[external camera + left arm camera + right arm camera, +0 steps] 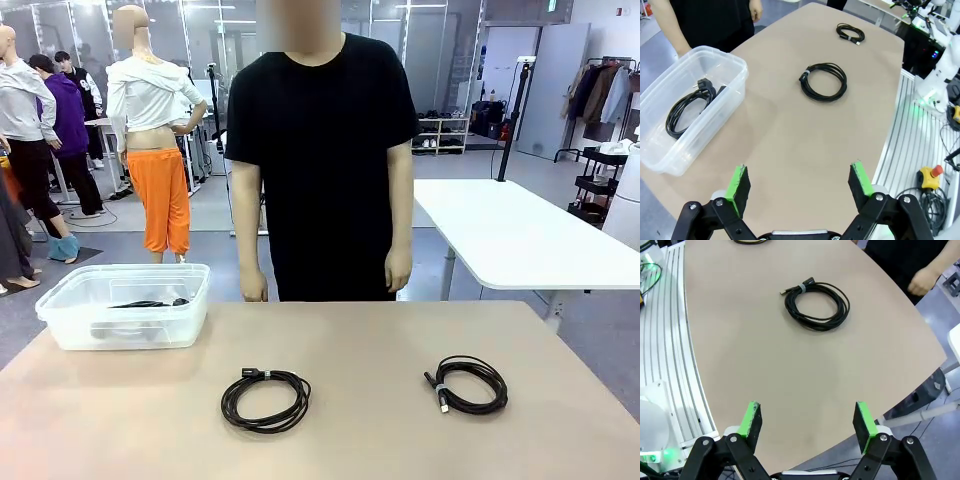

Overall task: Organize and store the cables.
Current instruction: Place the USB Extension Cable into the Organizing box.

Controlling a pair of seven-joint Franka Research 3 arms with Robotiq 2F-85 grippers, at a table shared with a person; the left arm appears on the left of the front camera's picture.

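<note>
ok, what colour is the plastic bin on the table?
Clear, see-through rectangular plastic bin, black coiled cable inside; left wrist view shows it best.

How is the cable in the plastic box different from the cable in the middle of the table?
The box cable lies inside the clear box; the middle cable lies on the bare table. The box cable is stretched into a long loop; the middle cable is a round ring. The box cable's plug looks chunkier than the middle cable's. Both are black and coiled.
</note>
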